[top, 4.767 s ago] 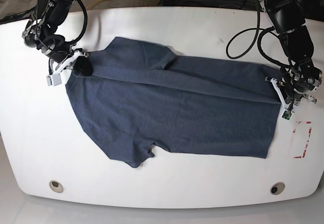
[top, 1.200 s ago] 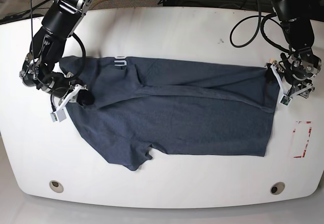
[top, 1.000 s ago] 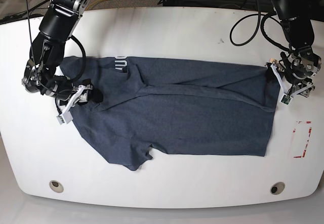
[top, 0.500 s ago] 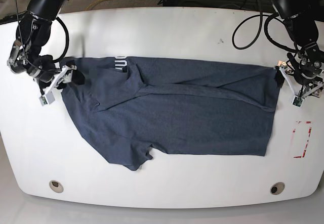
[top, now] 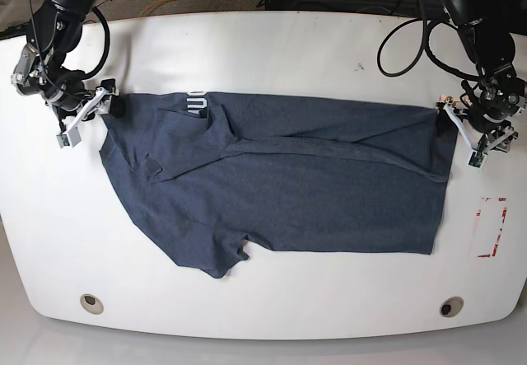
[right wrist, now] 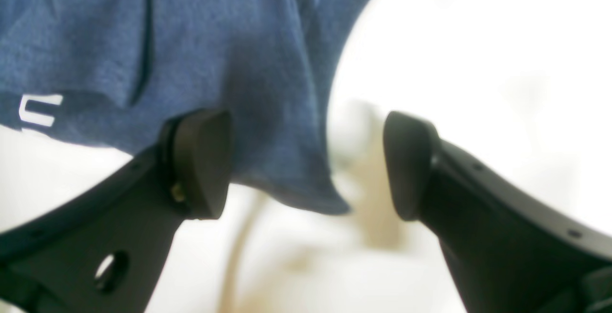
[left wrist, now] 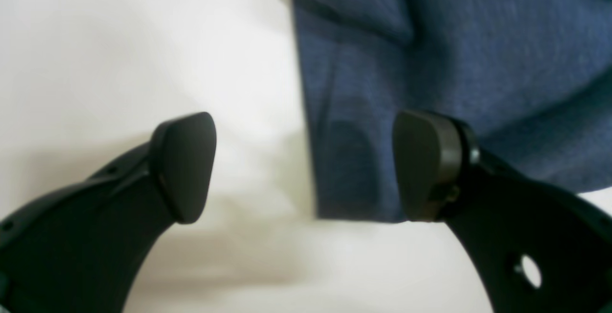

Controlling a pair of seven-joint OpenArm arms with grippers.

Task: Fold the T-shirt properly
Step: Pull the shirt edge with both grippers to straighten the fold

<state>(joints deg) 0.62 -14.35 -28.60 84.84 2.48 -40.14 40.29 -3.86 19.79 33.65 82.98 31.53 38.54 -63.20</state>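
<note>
We find one piece of writing only – small white lettering on the T-shirt, a short way off the right gripper along the cloth's far edge. It is too small to spell out – in the right wrist view a single squared white letter, perhaps a U, shows beside the near finger

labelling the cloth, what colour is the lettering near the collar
White, on the dark navy T-shirt; the lettering shows best in the right wrist view.
</note>
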